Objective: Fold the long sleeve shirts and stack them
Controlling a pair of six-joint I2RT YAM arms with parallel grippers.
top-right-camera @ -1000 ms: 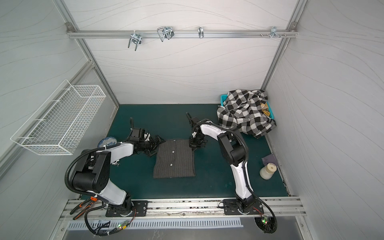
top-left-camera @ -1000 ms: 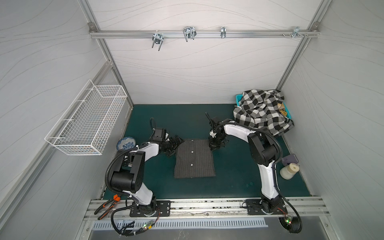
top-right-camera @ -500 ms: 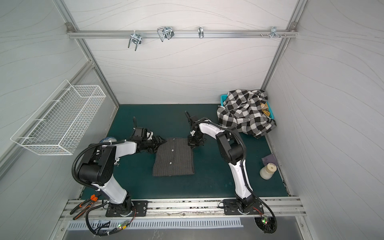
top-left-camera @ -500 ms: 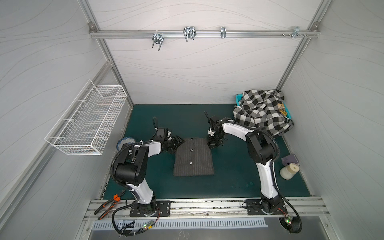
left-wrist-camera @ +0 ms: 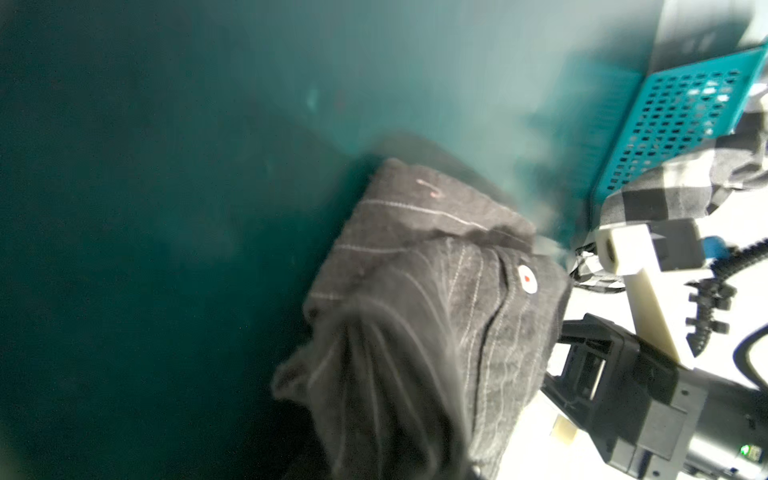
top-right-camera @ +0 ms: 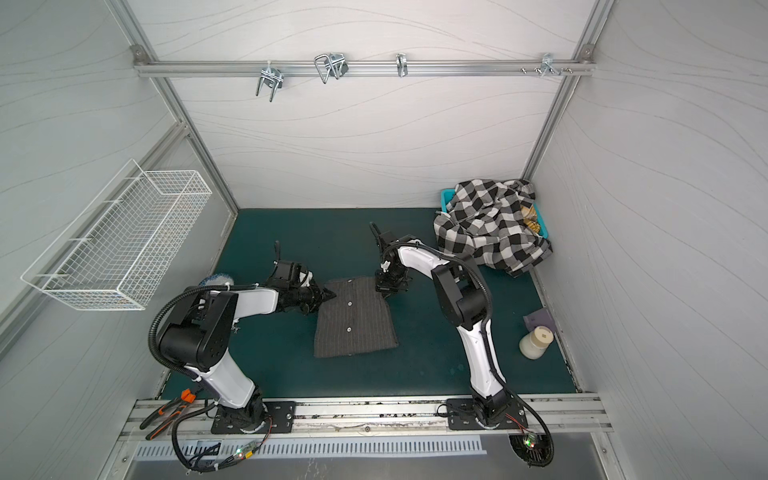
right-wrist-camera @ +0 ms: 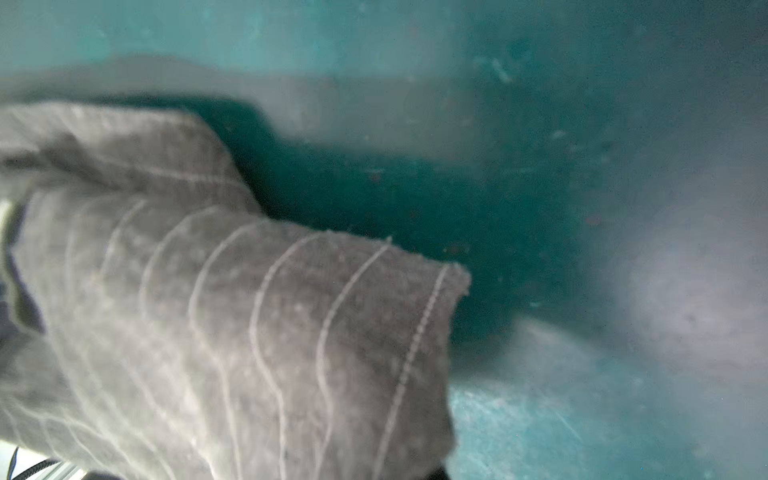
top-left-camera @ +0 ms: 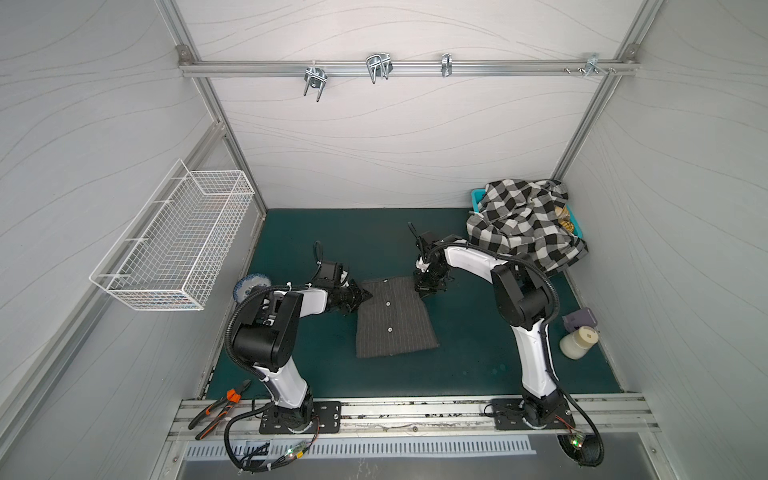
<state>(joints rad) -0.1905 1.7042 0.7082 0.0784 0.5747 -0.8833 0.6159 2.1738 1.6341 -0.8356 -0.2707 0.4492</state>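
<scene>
A dark charcoal pinstriped shirt (top-left-camera: 392,318) (top-right-camera: 353,320) with white buttons lies folded into a rectangle on the green mat. My left gripper (top-left-camera: 368,296) (top-right-camera: 331,295) is shut on its far left corner. In the left wrist view the striped cloth (left-wrist-camera: 415,311) bunches toward the jaws and hides them. My right gripper (top-left-camera: 424,286) (top-right-camera: 384,286) is shut on the far right corner, and the cloth (right-wrist-camera: 249,332) drapes across the right wrist view. The black-and-white checked shirt (top-left-camera: 523,224) (top-right-camera: 490,224) lies crumpled over the teal basket (top-left-camera: 478,195) (left-wrist-camera: 673,124) at the back right.
A white wire basket (top-left-camera: 178,245) hangs on the left wall, with a blue-patterned bowl (top-left-camera: 249,284) below it. Pliers (top-left-camera: 220,405) lie on the front rail at the left. A cream jar (top-left-camera: 577,340) and a purple object (top-left-camera: 579,320) sit by the right wall.
My left gripper has moved right onto the shirt's far left corner and closed there. The right gripper has stayed shut at the far right corner.
</scene>
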